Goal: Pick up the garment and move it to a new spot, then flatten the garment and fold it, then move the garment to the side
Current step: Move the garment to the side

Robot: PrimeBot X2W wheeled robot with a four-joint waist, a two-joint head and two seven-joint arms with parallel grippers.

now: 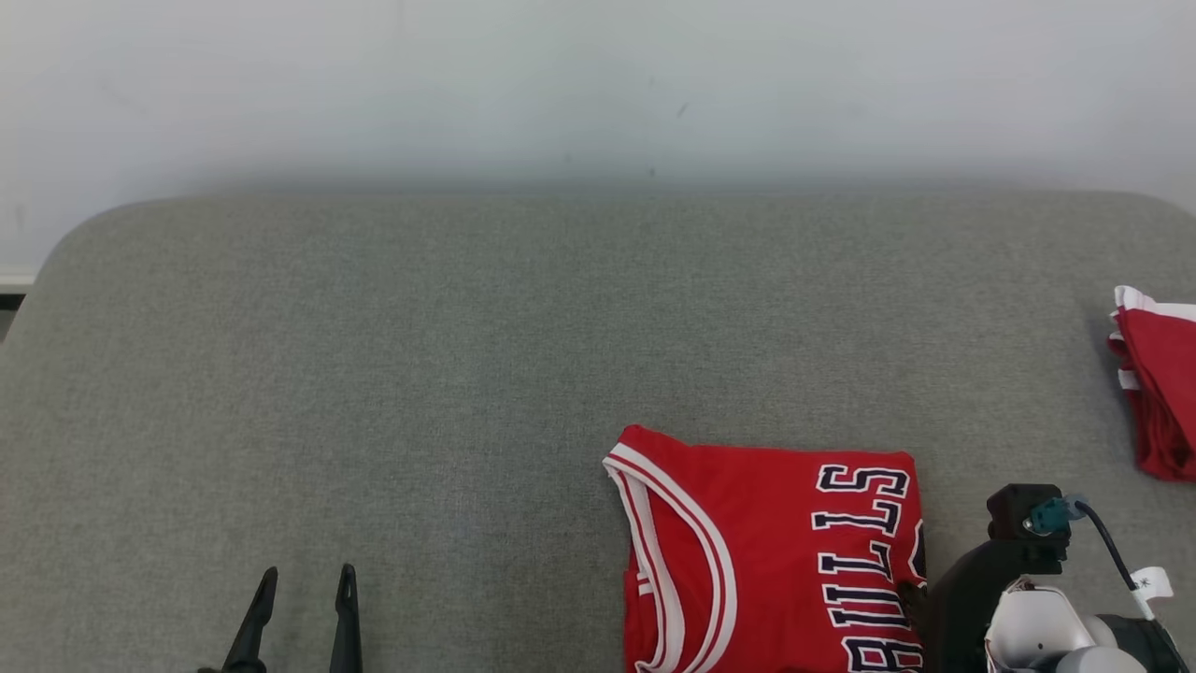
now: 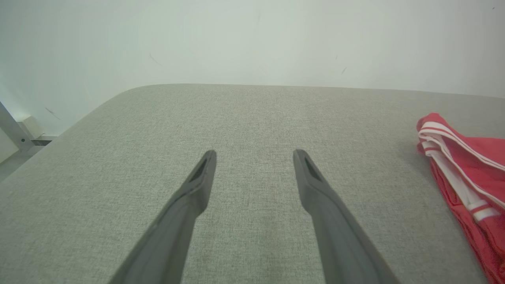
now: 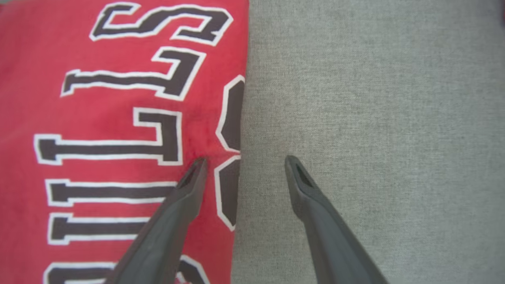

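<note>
Jersey (image 1: 747, 551) lies folded flat on the grey worktop (image 1: 374, 374), low and right of centre in the head view, its near end cut off by the bottom of that view. The long axis runs near-to-far, lettering along the right-hand fold. To me it looks folded already, so prob. only the shift to the side is left. The right arm is clearly the nearer one. In its wrist view the right gripper (image 3: 245, 159) straddles the jersey's right edge, fingers apart w/ nothing between them: one finger over the red cloth by the lettering, the other over bare worktop. I can't tell if the tips touch the cloth. That arm comes in from the lower right, wrist tipped down so it looks almost straight onto the cloth. The left gripper (image 1: 309, 570) sits well apart to the left, also spread and empty, pointing across bare worktop w/ the jersey's collar off to its right. A 2nd red garment (image 1: 1159, 393) sits at the far right edge.
</note>
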